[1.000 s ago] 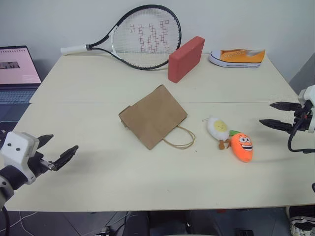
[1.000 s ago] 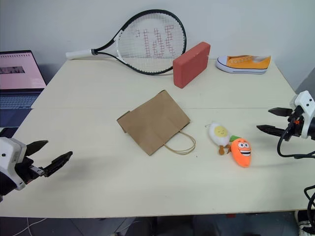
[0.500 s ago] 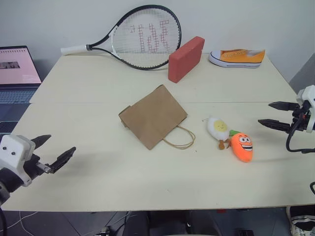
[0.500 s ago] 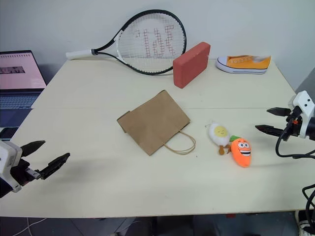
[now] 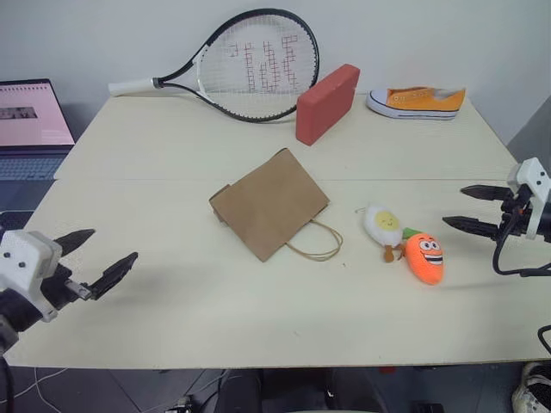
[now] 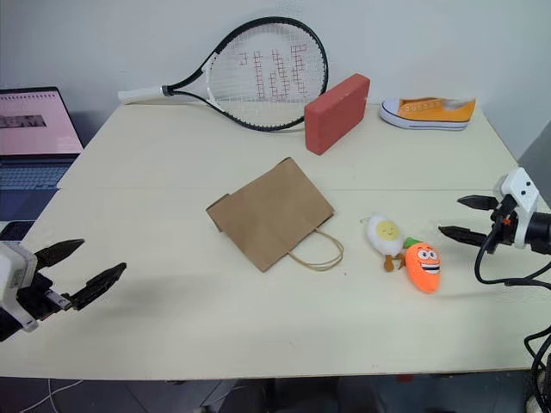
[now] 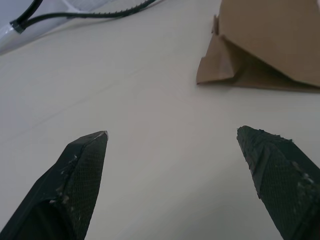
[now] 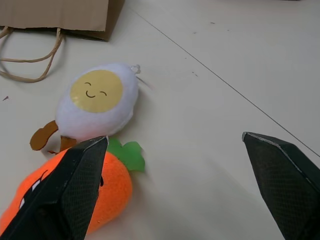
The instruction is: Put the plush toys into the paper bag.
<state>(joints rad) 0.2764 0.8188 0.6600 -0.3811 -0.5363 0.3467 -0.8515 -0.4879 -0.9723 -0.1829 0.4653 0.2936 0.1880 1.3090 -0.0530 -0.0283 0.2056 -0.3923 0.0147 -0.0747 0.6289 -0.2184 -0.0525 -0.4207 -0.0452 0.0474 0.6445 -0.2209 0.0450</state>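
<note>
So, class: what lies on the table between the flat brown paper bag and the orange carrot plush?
The white egg plush lies between the brown paper bag and the orange carrot plush, past the bag's cord handles, in both eye views.

Looks like a lab or test room to us: a bare cream tabletop (image 5: pixel 172 155) against a plain white wall (image 5: pixel 448 34), an open laptop with a pink screen (image 5: pixel 30 116) at the left edge, random props along the top.
</note>
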